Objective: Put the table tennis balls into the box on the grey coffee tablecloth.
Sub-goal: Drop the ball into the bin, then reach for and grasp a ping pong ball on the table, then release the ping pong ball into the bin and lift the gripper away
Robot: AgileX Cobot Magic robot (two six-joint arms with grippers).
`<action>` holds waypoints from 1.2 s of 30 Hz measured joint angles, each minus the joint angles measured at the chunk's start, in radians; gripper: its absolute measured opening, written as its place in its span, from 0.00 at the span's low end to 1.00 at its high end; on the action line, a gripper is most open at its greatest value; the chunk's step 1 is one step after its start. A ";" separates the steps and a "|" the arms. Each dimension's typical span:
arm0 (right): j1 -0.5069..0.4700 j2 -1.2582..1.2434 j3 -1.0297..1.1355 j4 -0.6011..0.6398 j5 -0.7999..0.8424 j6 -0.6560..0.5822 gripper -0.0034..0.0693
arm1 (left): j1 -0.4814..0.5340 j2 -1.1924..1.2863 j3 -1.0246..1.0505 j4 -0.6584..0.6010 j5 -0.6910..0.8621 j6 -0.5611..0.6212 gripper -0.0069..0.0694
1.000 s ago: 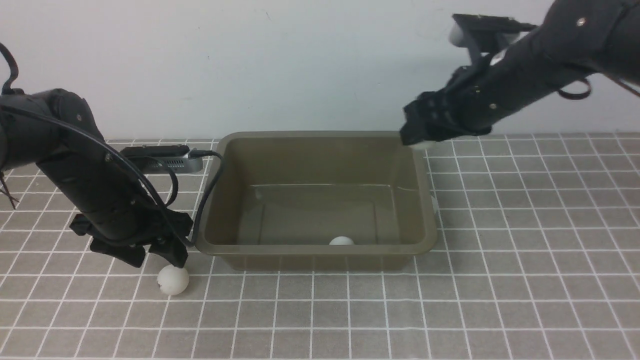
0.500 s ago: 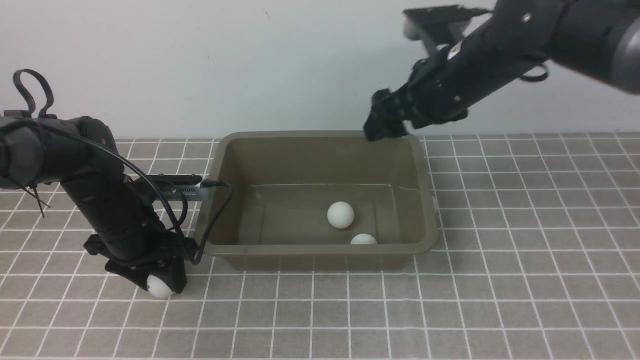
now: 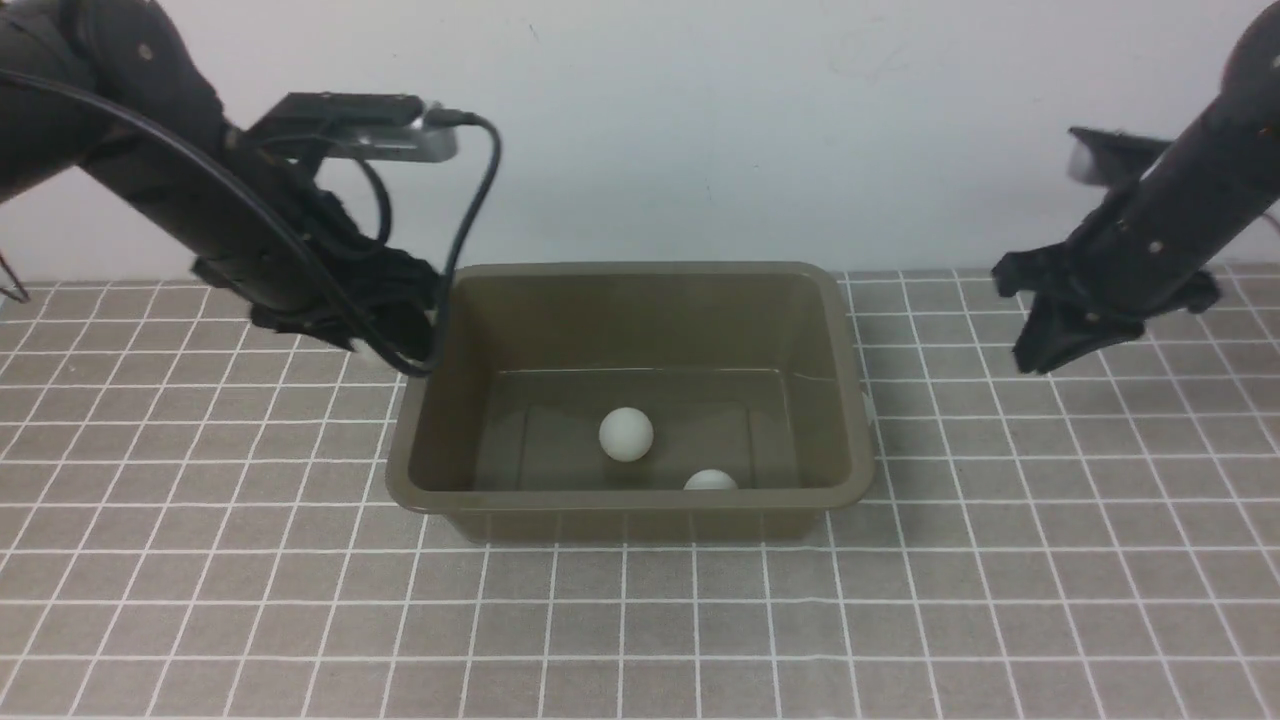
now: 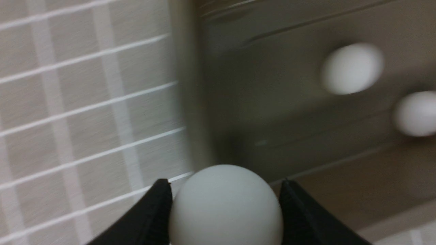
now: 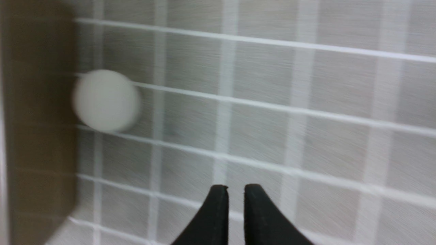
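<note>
Our left hand (image 3: pixel 392 322) grips one of the table tennis balls (image 4: pixel 225 204), pinched between its two black fingers (image 4: pixel 150 217). It hangs at the far left corner of the box (image 3: pixel 620 515), and the left wrist view puts that ball just about over the box's left wall. Two balls lie on the box floor, one near the middle (image 3: pixel 626 434) and one against the near wall (image 3: pixel 710 480). The fourth ball (image 5: pixel 105 100) sits on the grey coffee tablecloth (image 3: pixel 1000 560), just beside the box's right wall. Our right hand (image 3: pixel 1048 350) hovers well off to the right of the box, clenched on nothing, with only a thin slit between its fingertips.

We judge the step in hand to be the drop. To do it well, we carry the ball clear past the rim, toward open floor away from the two inside, and lower it before letting go. Such a ball is light and lively, and if we release it high or on the rim it may bounce out. We open the fingers evenly so it falls straight.
</note>
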 joint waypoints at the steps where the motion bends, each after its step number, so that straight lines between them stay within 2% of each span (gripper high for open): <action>1: 0.006 0.007 0.000 0.007 -0.009 -0.003 0.16 | -0.008 0.006 -0.002 -0.013 -0.001 0.007 0.55; 3: 0.047 0.042 0.000 0.030 -0.072 -0.011 0.27 | -0.052 0.051 -0.006 -0.061 -0.011 0.035 0.55; 7: 0.101 0.089 0.000 0.041 -0.154 -0.014 0.52 | -0.087 0.132 -0.007 -0.067 -0.028 0.036 0.57; 9: 0.132 0.113 0.000 0.045 -0.187 -0.015 0.68 | -0.088 0.158 -0.009 -0.065 -0.031 0.022 0.66; 12: 0.157 0.132 0.000 0.045 -0.221 -0.023 0.80 | -0.081 0.164 -0.045 -0.058 -0.014 -0.008 0.82; 14: 0.166 0.145 0.000 0.056 -0.238 -0.030 0.85 | -0.068 0.164 -0.097 -0.059 0.024 -0.034 0.86; 16: 0.170 0.157 0.000 0.070 -0.251 -0.034 0.86 | -0.053 0.162 -0.141 -0.058 0.071 -0.055 0.85; 18: 0.170 0.171 0.000 0.092 -0.263 -0.034 0.85 | -0.036 0.152 -0.190 -0.053 0.117 -0.070 0.76; 20: 0.170 0.182 -0.001 0.099 -0.276 -0.035 0.78 | -0.025 0.136 -0.219 -0.047 0.156 -0.080 0.62; 21: 0.170 0.184 -0.001 0.095 -0.279 -0.036 0.69 | -0.017 0.115 -0.237 -0.034 0.175 -0.081 0.44; 22: 0.167 0.184 -0.001 0.092 -0.274 -0.036 0.55 | -0.012 0.093 -0.243 -0.018 0.183 -0.082 0.32; 23: 0.167 0.184 -0.001 0.092 -0.272 -0.036 0.55 | -0.011 0.088 -0.245 -0.016 0.185 -0.082 0.29; 24: 0.165 0.184 -0.002 0.089 -0.268 -0.036 0.52 | -0.006 0.062 -0.246 -0.002 0.194 -0.082 0.21; 25: 0.157 0.181 -0.010 0.078 -0.236 -0.035 0.54 | 0.002 0.029 -0.246 0.016 0.203 -0.085 0.15; 27: 0.144 0.164 -0.024 0.070 -0.166 -0.021 0.55 | 0.014 -0.033 -0.246 0.055 0.228 -0.098 0.10; 31: 0.145 0.059 -0.083 0.114 -0.083 0.004 0.55 | 0.035 -0.152 -0.234 0.146 0.272 -0.128 0.08; 36: 0.271 0.011 -0.154 0.141 -0.133 -0.060 0.55 | 0.039 -0.294 -0.083 0.144 0.239 -0.134 0.08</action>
